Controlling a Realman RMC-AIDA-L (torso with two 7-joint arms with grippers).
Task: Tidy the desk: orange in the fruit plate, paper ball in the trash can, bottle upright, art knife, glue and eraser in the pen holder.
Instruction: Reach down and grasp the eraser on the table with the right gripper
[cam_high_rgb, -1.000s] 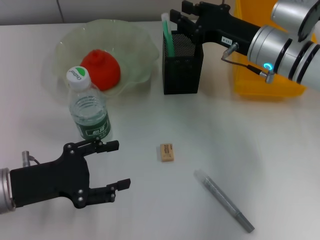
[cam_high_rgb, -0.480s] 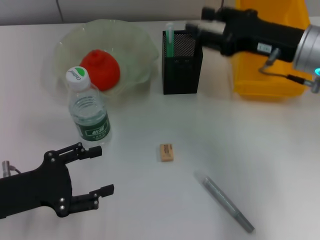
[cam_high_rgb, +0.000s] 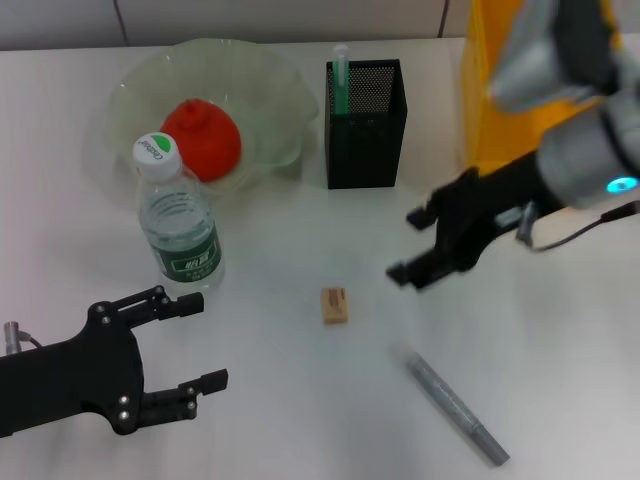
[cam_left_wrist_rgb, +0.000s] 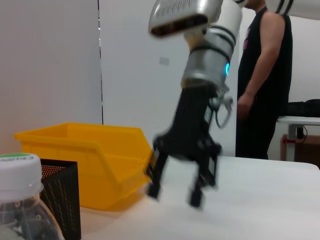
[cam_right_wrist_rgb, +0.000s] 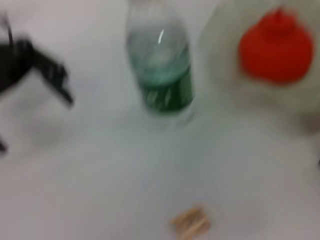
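While the left gripper (cam_high_rgb: 200, 340) rests low at the near left of the desk with fingers spread wide, the right gripper (cam_high_rgb: 420, 245) hangs above the desk between the pen holder (cam_high_rgb: 365, 125) and the eraser (cam_high_rgb: 334, 305), fingers apart and holding nothing. The eraser lies flat, clear of both. The bottle (cam_high_rgb: 178, 220) stands upright beside the fruit plate (cam_high_rgb: 270, 80) containing the orange (cam_high_rgb: 202, 138).

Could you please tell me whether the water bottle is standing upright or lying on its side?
Upright: the bottle stands on its base, white cap on top, beside the fruit plate.
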